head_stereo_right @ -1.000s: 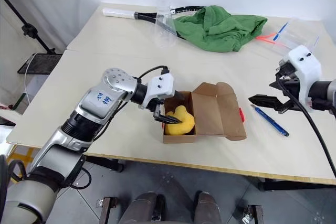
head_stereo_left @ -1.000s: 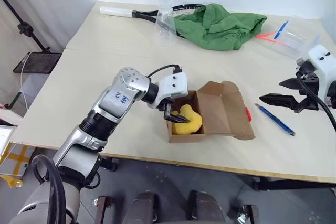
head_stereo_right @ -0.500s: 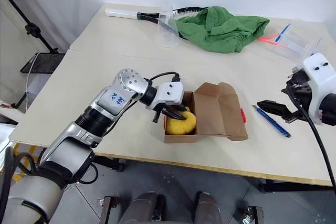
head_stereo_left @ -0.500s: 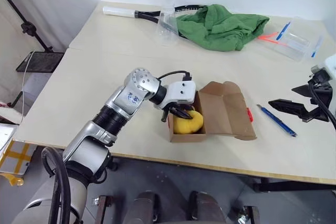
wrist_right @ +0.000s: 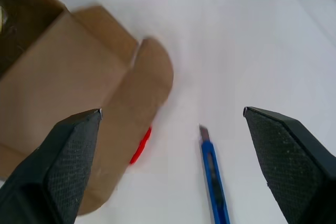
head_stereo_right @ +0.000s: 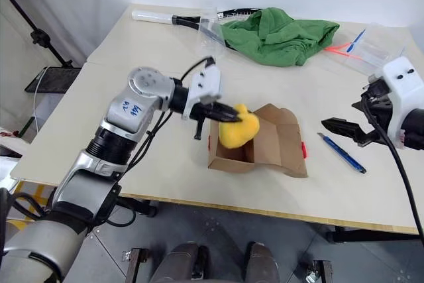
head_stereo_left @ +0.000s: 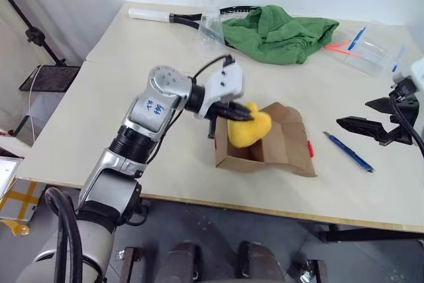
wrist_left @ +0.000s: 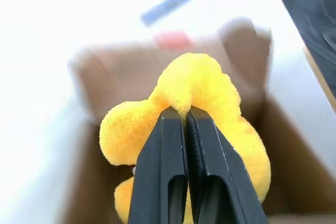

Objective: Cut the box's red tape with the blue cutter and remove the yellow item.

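Observation:
My left gripper (head_stereo_left: pixel 238 116) is shut on the yellow item (head_stereo_left: pixel 250 130), a soft plush, and holds it just above the open brown box (head_stereo_left: pixel 233 160). In the left wrist view the fingers (wrist_left: pixel 163 145) pinch a fold of the yellow item (wrist_left: pixel 210 87) over the box (wrist_left: pixel 105 82). The red tape (head_stereo_left: pixel 310 148) sits on the opened flap's outer edge. On the table to the right of the box lies the blue cutter (head_stereo_left: pixel 349 152). My right gripper (head_stereo_left: pixel 352 113) hovers open above and beyond the cutter (wrist_right: pixel 214 171), with nothing between its fingers.
A green cloth (head_stereo_left: pixel 278 31) lies at the back of the table over a racket (head_stereo_left: pixel 172 16), with a clear cup (head_stereo_left: pixel 209 28) beside it. Clear packaging with light blue sticks (head_stereo_left: pixel 364 44) sits at the back right. The table's front edge runs just below the box.
My left gripper shut on the yellow item inside the box and lifted it up above the box's rim. The right gripper stayed open and about where it was.

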Available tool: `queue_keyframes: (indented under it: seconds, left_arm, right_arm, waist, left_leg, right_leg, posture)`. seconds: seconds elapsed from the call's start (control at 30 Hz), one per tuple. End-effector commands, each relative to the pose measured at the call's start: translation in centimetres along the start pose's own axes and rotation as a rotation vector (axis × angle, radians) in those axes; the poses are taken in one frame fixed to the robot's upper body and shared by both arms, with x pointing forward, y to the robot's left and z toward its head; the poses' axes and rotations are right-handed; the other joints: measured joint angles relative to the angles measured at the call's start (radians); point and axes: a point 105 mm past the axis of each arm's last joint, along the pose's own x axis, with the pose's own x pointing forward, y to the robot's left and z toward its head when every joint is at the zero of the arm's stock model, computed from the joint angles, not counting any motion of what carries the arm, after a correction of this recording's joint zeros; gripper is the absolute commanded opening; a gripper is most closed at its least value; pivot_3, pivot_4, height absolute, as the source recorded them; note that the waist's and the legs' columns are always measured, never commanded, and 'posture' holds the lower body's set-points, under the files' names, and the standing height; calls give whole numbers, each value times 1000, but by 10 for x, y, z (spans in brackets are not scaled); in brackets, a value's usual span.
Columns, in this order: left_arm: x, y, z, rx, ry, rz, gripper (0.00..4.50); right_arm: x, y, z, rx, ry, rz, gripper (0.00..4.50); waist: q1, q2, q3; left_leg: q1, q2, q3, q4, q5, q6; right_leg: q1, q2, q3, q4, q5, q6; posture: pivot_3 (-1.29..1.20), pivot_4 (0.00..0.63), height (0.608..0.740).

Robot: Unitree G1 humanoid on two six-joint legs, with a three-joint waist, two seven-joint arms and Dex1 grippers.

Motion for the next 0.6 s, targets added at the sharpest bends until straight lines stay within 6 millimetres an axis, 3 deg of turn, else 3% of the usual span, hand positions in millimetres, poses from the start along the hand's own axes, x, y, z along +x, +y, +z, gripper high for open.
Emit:
queue_keyframes:
  seconds: [0.03,0.17,0.3,0.5,0.6]
  left_arm:
    - [-12,14,24,3,-89,99,68]
    - [-37,39,26,-23,-76,299,68]
    - [-100,72,-27,-66,243,623,68]
    - [-180,62,-91,-190,583,807,68]
    - [-195,52,-105,-224,629,826,68]
  right_arm:
    - [0,-4,11,-41,-37,-7,4500]
    - [7,-3,19,-62,-68,31,4500]
    - [11,9,28,-92,-121,126,4500]
    - [14,25,37,-135,-221,250,4500]
    - [19,29,38,-153,-242,290,4500]
  waist:
    - [-1,0,0]
    - [-1,0,0]
    - [-9,0,0]
    - [-6,0,0]
    - [4,-1,0]
  left_leg:
    - [0,0,0,0,0,0]
    - [0,0,0,0,0,0]
    - [0,0,1,-1,0,-1]
    - [2,0,1,-1,0,-1]
    - [1,0,0,0,0,-1]
  right_leg:
    - [0,0,0,0,0,0]
    - [0,0,0,0,0,0]
    - [-1,1,0,0,0,0]
    - [-2,0,-1,4,0,0]
    - [-2,0,-1,5,0,0]
  posture:
    - [0,150,740]
    - [0,150,740]
    - [0,150,740]
    - [0,150,740]
    - [0,150,740]
